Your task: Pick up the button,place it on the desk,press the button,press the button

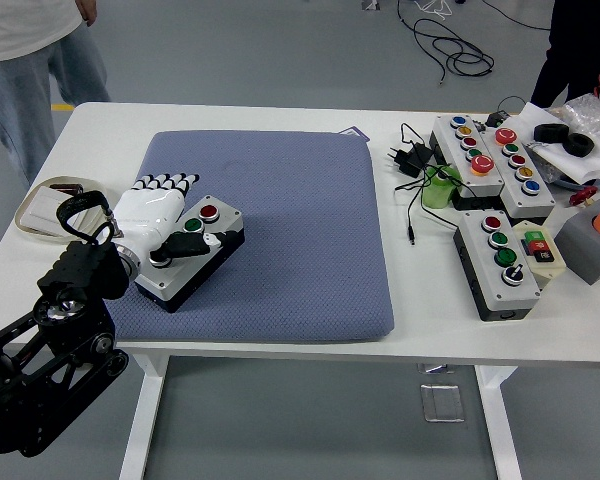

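Observation:
A grey and black button box (pixel 202 258) lies at an angle on the blue-grey pad (pixel 280 240) in the left half of the table. Its red button (pixel 209 212) and one green button (pixel 193 225) show at the far end. My white left hand (pixel 160 212) rests on the box's near-left part and hides the buttons there. The fingers (pixel 170 182) are stretched out flat, pointing away from me. The thumb (pixel 195 243) lies across the box's top. Nothing is grasped. My right hand does not show.
Three more button boxes (pixel 488 158) (pixel 500 262) and a small switch box lie at the right among black cables and an adapter (pixel 405 158). A grey block (pixel 590 245) sits at the right edge, a shallow white dish (pixel 48 203) at the left. One person stands at the far left corner (pixel 35 45), another at the far right (pixel 585 45).

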{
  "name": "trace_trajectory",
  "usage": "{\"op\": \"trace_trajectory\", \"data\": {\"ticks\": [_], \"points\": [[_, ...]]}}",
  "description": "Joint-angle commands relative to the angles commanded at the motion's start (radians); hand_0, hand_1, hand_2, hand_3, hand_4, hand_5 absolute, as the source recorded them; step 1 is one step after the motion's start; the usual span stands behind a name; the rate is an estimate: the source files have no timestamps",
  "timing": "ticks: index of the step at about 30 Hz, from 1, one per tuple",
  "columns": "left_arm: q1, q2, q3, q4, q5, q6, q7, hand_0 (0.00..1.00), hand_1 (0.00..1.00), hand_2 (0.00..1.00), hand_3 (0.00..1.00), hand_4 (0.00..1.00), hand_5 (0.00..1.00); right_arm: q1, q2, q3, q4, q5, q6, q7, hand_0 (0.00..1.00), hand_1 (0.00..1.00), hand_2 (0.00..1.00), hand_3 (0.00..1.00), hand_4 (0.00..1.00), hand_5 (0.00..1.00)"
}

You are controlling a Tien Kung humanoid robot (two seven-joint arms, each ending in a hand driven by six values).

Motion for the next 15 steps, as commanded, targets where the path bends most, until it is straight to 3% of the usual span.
{"op": "trace_trajectory", "data": {"ticks": [8, 15], "points": [[-0.005, -0.043, 0.006, 0.077, 0.019, 0.033, 0.044, 0.978, 0.998, 0.998, 0.998, 0.998, 0.998, 0.001, 0.001, 0.001, 0.0, -0.006, 0.002, -0.002, 0.628, 0.555, 0.645, 0.574, 0.307, 0.268], [-0.008, -0.049, 0.013, 0.117, 0.019, 0.0, 0.054, 0.963, 0.983, 0.998, 0.998, 0.998, 0.998, 0.0, 0.001, 0.003, 0.0, -0.01, 0.002, -0.002, 0.629, 0.555, 0.645, 0.574, 0.307, 0.267]]}}
